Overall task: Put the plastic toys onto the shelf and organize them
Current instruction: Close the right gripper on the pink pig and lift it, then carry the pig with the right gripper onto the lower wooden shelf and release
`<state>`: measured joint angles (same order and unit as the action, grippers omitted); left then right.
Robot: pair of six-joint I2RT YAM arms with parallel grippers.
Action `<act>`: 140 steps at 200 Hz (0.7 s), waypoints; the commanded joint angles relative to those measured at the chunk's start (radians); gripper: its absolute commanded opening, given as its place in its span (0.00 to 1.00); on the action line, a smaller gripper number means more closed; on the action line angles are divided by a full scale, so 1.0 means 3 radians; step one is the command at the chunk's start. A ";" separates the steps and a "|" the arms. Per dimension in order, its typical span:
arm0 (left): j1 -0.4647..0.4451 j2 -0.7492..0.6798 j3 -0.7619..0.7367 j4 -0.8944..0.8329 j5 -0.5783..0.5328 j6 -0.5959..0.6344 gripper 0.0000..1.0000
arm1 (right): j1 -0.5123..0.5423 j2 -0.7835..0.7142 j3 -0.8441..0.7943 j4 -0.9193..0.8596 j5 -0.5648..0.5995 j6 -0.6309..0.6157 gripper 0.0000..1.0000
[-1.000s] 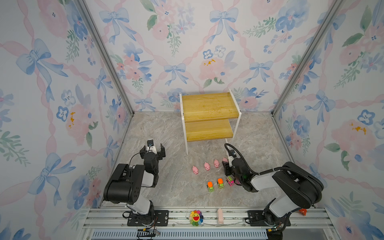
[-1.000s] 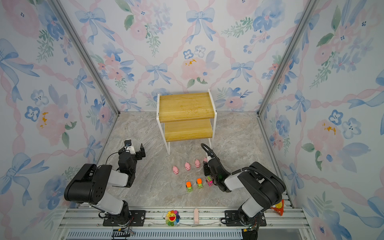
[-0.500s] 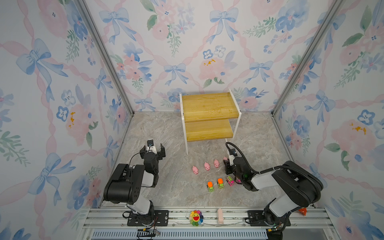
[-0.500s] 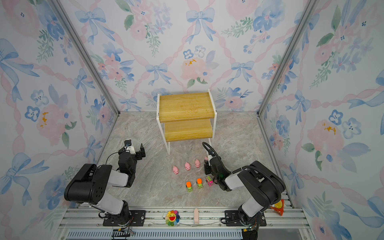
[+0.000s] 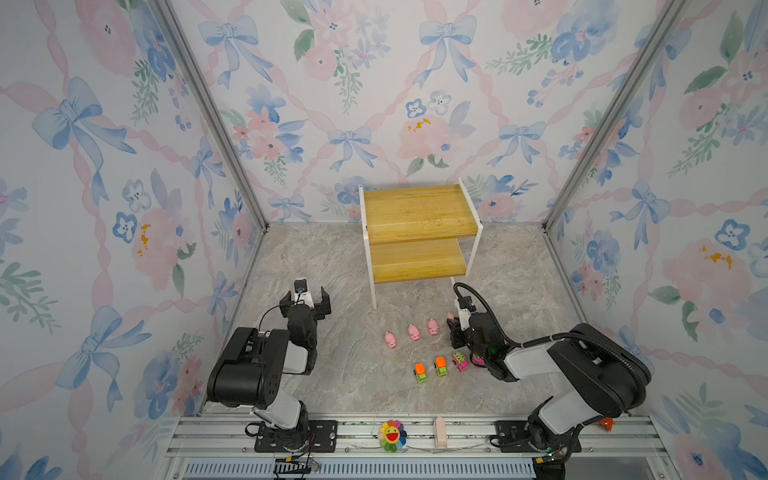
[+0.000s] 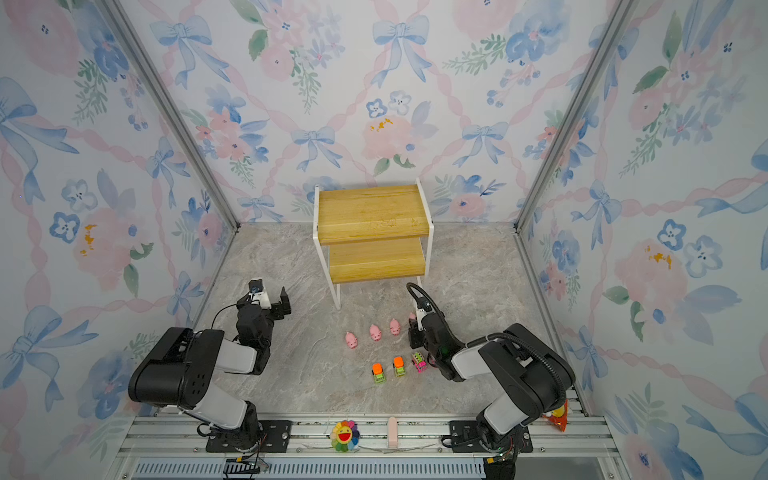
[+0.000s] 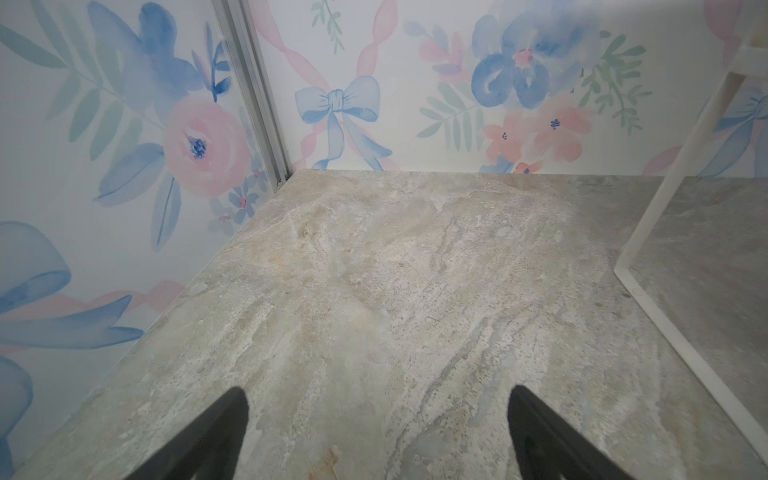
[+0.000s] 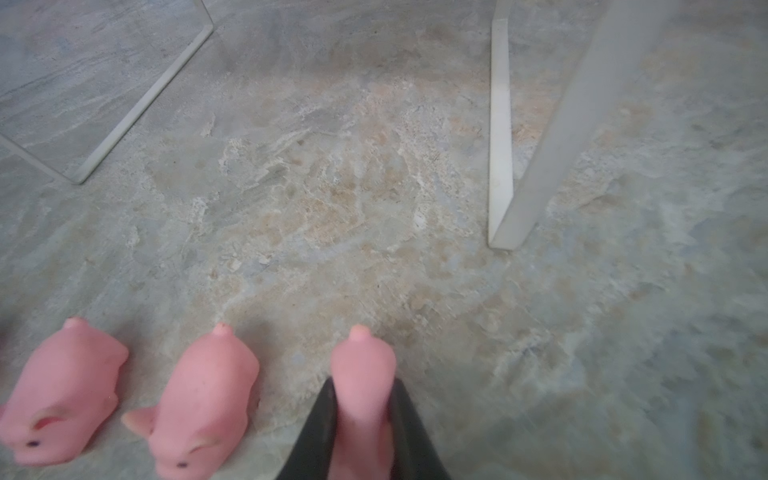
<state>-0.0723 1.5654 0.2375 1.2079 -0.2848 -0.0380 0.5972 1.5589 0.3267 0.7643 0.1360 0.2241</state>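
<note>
- Right gripper [image 8: 363, 384] is clamped on the end pig [image 8: 362, 361], pinching its sides. I'd guess it goes first because it's nearest the shelf [image 5: 419, 212].
- Left gripper [image 7: 376, 399] is wide and empty off to its own side, looks parked.
- Other pigs [image 5: 413, 332] and trucks [image 5: 441, 365] sit in two rows on the floor [image 5: 332, 270]; the shelf boards are bare.
- The fourth truck [image 5: 478, 362] is mostly hidden behind my right arm [image 5: 540, 361].
- Can't see the held pig's head, and can't tell if it's off the floor.
</note>
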 commanded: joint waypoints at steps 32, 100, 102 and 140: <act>-0.0008 -0.0013 -0.0010 0.0025 -0.0040 -0.0047 0.98 | 0.0013 -0.0728 0.0065 -0.0489 -0.0111 -0.0027 0.22; -0.0005 -0.0013 -0.0014 0.0027 -0.0040 -0.0046 0.98 | 0.0100 -0.1577 0.0486 -0.1234 -0.0088 -0.0242 0.23; -0.0009 -0.0015 -0.0012 0.0024 -0.0038 -0.0042 0.98 | 0.0101 -0.1573 0.0511 -0.1241 -0.0090 -0.0251 0.23; -0.0009 -0.0013 -0.0014 0.0026 -0.0041 -0.0046 0.98 | 0.0090 -0.1318 0.0967 -0.1270 -0.0121 -0.0420 0.23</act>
<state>-0.0723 1.5654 0.2375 1.2079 -0.2848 -0.0380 0.6182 1.1126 0.5278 0.4183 0.1074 0.1474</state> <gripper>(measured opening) 0.979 0.229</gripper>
